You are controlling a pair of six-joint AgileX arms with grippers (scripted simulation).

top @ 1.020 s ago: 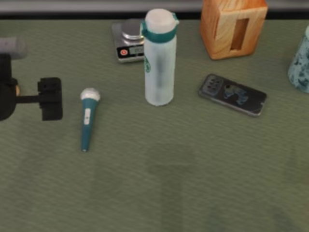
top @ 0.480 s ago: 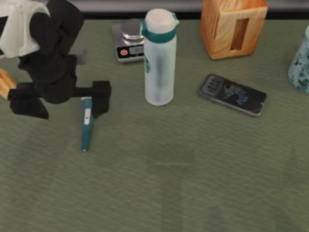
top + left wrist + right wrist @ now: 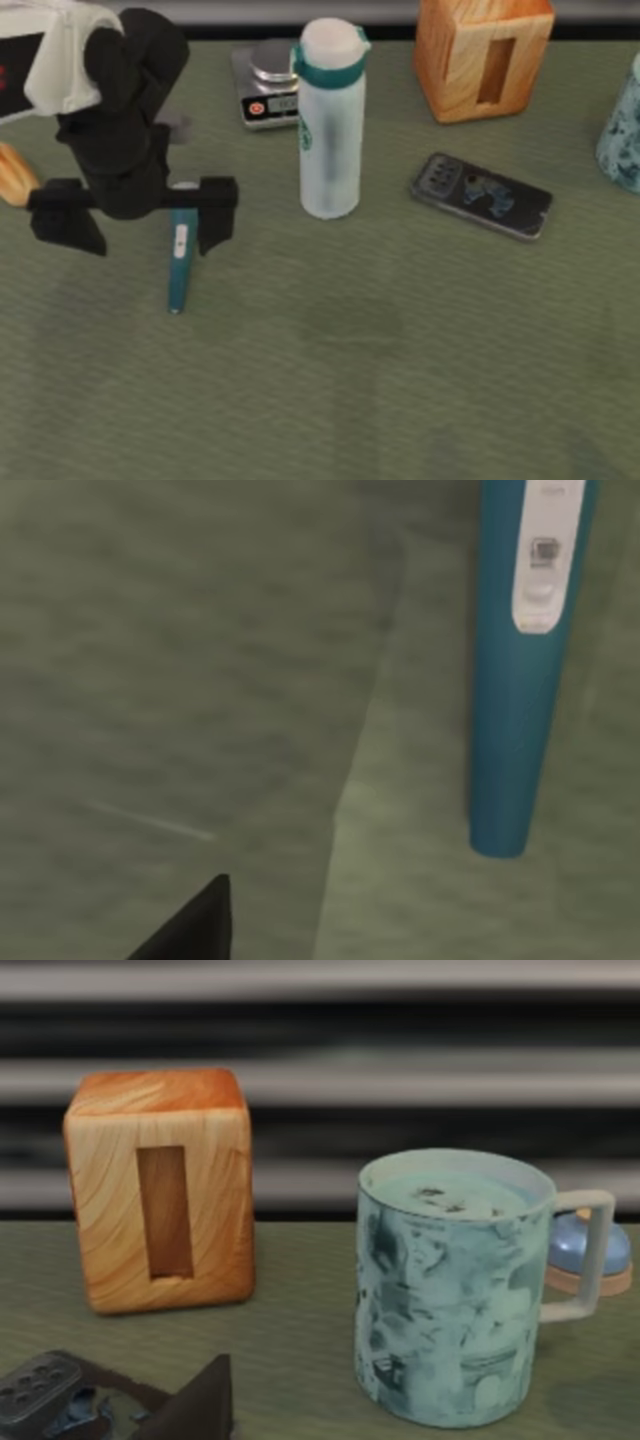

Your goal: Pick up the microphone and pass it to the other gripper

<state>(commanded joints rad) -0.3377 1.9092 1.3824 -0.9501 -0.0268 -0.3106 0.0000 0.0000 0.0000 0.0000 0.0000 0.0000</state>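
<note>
The microphone (image 3: 180, 262) lies on the green table at the left, its teal handle with the white switch patch pointing toward the front edge. Its mesh head is hidden under my left gripper (image 3: 148, 225). That gripper hangs open above the head end, its two black fingers spread wide, one on each side of the handle. The left wrist view shows the microphone's handle (image 3: 525, 680) and one black fingertip (image 3: 195, 930) well apart from it. My right gripper, the other gripper, is out of the top view. Its wrist view shows a single dark fingertip (image 3: 200, 1405) with nothing held.
A tall white bottle with a teal band (image 3: 330, 120) stands right of the microphone. Behind it sits a small scale (image 3: 265, 95). A wooden box (image 3: 480, 55), a phone (image 3: 482, 195) and a teal mug (image 3: 625, 130) occupy the right side. An orange object (image 3: 15, 175) lies at the left edge.
My left arm swung in from the far left edge and now covers the microphone's head. Over the last half second it shifted slightly. The microphone has not moved.
</note>
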